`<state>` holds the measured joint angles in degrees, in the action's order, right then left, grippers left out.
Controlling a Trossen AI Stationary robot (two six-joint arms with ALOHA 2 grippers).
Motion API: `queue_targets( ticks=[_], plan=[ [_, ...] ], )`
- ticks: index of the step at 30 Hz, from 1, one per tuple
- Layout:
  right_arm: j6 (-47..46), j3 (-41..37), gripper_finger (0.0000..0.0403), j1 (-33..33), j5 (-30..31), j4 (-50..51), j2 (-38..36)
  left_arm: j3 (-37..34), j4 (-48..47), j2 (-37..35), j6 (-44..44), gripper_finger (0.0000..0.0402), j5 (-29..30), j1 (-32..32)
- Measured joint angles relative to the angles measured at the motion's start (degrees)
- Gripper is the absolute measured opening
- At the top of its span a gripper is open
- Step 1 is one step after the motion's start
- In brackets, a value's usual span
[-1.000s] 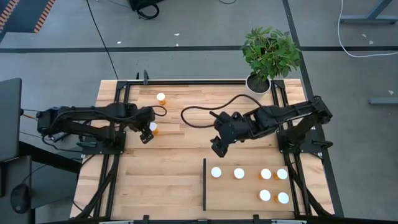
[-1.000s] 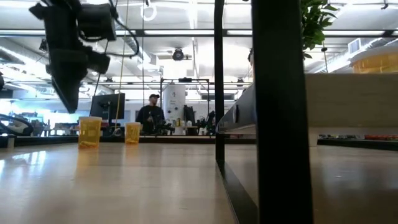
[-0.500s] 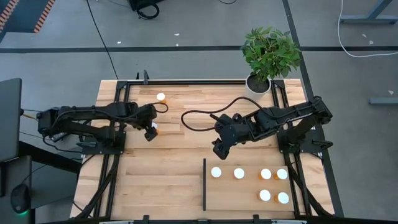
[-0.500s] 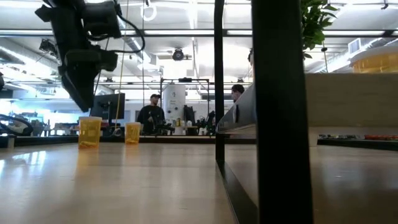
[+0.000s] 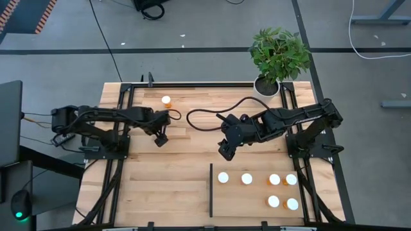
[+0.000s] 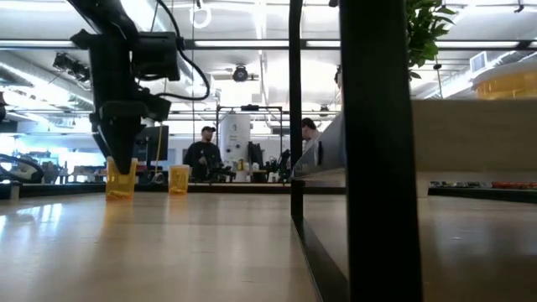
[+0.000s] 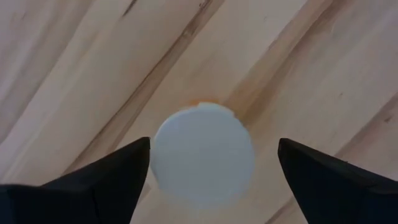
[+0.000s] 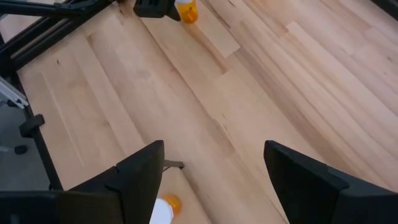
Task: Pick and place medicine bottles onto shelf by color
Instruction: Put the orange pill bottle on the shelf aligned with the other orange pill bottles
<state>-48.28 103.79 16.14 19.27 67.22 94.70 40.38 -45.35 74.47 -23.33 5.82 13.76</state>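
Right now I have the left gripper [image 7: 208,165] straight above an orange pill bottle [image 7: 203,155], whose white cap sits centred between my two spread fingers [image 7: 93,180]; nothing is held yet. From table height the fingers point down onto that bottle [image 6: 121,178], with the second orange one [image 6: 179,179] standing free a little beyond it. Overhead, that other bottle [image 5: 166,100] is near the far edge of the table, apart from the arm.

I judge this to be the reach-and-grasp step for the seventh bottle: six bottles already stand on the shelf [image 5: 247,202], right of the thin black strip [image 5: 211,190], the two nearest the strip looking white and the others showing orange at their sides. The right gripper [image 5: 223,154] waits over mid-table, fingers parted and empty.

Next I would lower the left wrist until the pads flank the body below the cap, then close gently, since so light a bottle would probably tip if one finger touched first.
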Motion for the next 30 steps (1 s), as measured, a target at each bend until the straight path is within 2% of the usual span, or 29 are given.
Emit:
queue_targets(
  ticks=[17,22,26,30],
  plan=[
    [0.3,0.0,0.0284,0.0,0.1,0.5,0.0,0.0,2.5,0.7,-1.2,0.0257,-1.6,0.0],
    [0.3,0.0,0.0284,0.0,0.2,0.8,0.0,0.0,5.8,0.7,-2.5,0.0230,-4.5,0.0],
    [-0.6,0.0,0.0284,0.0,0.1,2.8,0.0,0.0,9.0,0.7,-4.1,0.0217,-6.7,-0.2],
    [-1.1,-0.1,0.0284,0.0,-0.7,4.6,-0.5,0.4,9.9,0.7,-4.6,0.0219,-7.1,-0.2]
  ],
)
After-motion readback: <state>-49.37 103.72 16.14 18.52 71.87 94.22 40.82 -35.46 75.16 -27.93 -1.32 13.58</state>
